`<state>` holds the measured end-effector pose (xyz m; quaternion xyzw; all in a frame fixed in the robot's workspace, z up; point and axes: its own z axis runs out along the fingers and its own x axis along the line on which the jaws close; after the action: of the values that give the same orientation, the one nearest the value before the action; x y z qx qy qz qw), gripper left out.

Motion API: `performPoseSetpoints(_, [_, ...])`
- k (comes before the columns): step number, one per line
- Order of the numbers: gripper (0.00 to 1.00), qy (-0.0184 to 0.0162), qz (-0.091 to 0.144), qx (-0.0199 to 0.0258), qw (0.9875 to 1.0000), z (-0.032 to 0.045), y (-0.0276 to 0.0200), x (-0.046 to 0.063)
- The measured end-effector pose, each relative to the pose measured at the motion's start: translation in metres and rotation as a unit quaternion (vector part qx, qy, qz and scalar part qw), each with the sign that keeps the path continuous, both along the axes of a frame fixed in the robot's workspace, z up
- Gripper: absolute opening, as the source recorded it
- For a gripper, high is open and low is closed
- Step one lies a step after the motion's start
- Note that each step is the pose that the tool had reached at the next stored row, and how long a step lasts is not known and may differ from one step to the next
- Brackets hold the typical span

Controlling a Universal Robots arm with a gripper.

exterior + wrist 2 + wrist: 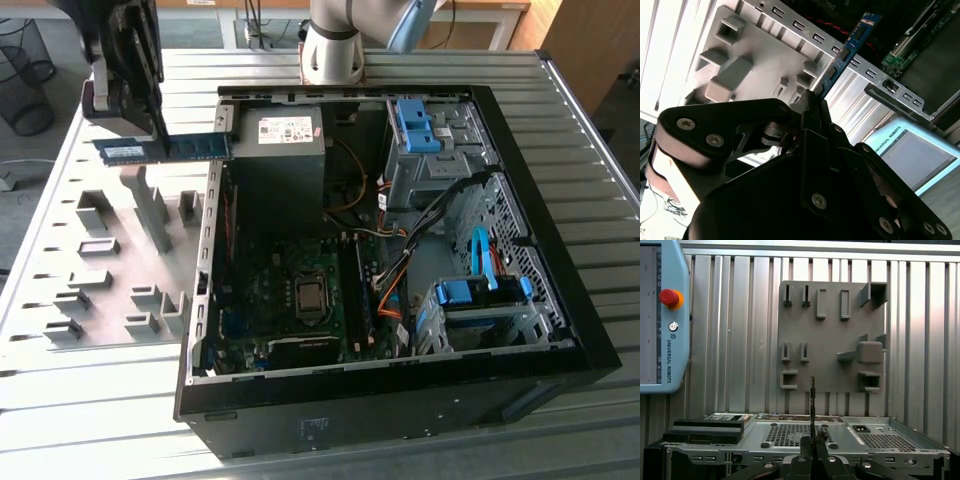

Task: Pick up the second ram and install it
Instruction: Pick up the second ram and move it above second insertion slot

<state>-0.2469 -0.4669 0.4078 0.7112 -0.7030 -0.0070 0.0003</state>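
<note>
The second ram, a thin blue-green stick with dark chips, hangs level in the air over the grey fixture plate, just outside the open computer case at the exterior view's left. My gripper is shut on it from above, near its middle. In the second wrist view the ram sticks out past the fingertips toward the case wall. In the first wrist view the ram shows edge-on, rising from my gripper. Inside the case lies the motherboard, with dark memory slots beside the processor socket.
The fixture plate carries several raised grey blocks and slots. The case holds a power supply, blue drive cages and loose cables. A teach pendant lies on the ribbed metal table. The arm's base stands behind the case.
</note>
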Motion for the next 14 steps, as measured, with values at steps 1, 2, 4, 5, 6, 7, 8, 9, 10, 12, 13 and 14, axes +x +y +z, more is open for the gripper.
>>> performPoseSetpoints(1, [0.14,0.0000,0.000,0.0000,1.0000,0.0000,0.0000,0.002])
performPoseSetpoints(2, [0.14,0.0000,0.000,0.0000,1.0000,0.0000,0.0000,0.003])
performPoseSetpoints(4, [0.14,0.0000,0.000,0.0000,1.0000,0.0000,0.0000,0.007])
performPoseSetpoints(5, [0.14,0.0000,0.000,0.0000,1.0000,0.0000,0.0000,0.008])
performPoseSetpoints(6, [0.14,0.0000,0.000,0.0000,1.0000,0.0000,0.0000,0.010])
performPoseSetpoints(7, [0.14,0.0000,0.000,0.0000,1.0000,0.0000,0.0000,0.012])
performPoseSetpoints(8, [0.14,0.0000,0.000,0.0000,1.0000,-0.0001,0.0000,0.014])
performPoseSetpoints(9, [0.14,0.0000,0.000,0.0000,1.0000,0.0000,0.0000,0.016])
performPoseSetpoints(10, [0.14,0.0000,0.000,0.0000,1.0000,0.0000,0.0000,0.019])
performPoseSetpoints(12, [0.14,0.0000,0.000,0.0000,1.0000,0.0000,0.0000,0.024])
performPoseSetpoints(13, [0.14,0.0000,0.000,0.0000,1.0000,0.0000,0.0000,0.026])
performPoseSetpoints(14, [0.14,0.0000,0.000,0.0000,1.0000,0.0000,0.0000,0.029])
